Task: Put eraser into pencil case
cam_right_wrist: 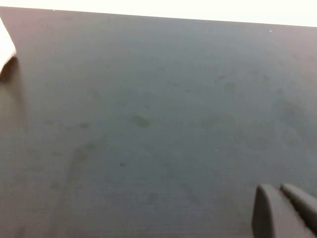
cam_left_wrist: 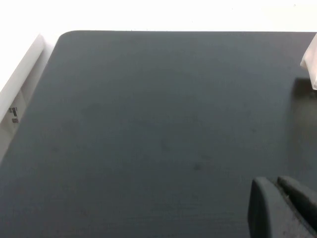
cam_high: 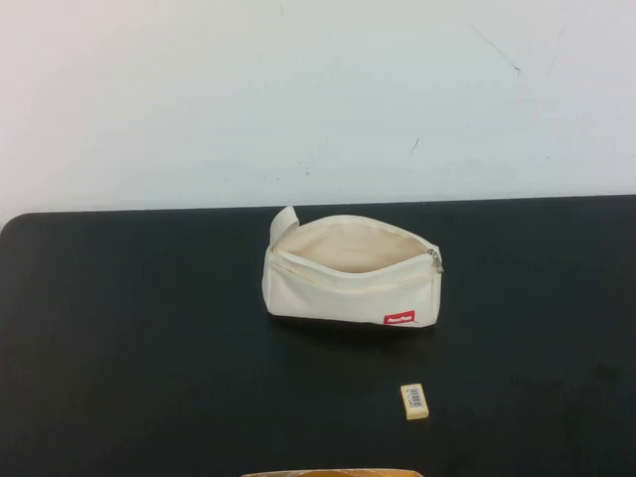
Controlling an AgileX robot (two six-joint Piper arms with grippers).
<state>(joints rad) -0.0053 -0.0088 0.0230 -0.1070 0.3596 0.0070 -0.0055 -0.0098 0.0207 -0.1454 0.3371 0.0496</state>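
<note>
The cream-white pencil case (cam_high: pixel 353 273) lies at the middle of the black table (cam_high: pixel 139 328), unzipped and gaping, red tag at its front right. The pale yellow eraser (cam_high: pixel 414 400) with its barcode label lies on the table in front of the case, a little to its right. Neither arm shows in the high view. My left gripper (cam_left_wrist: pixel 277 186) is shut and empty over bare table, with an edge of the case (cam_left_wrist: pixel 311 64) in its wrist view. My right gripper (cam_right_wrist: pixel 278 191) is shut and empty over bare table; a corner of the case (cam_right_wrist: pixel 6 47) shows there.
A white wall (cam_high: pixel 318 99) stands behind the table's far edge. A tan object's edge (cam_high: pixel 333 473) shows at the near edge of the high view. The table's rounded far-left corner (cam_left_wrist: pixel 67 35) shows in the left wrist view.
</note>
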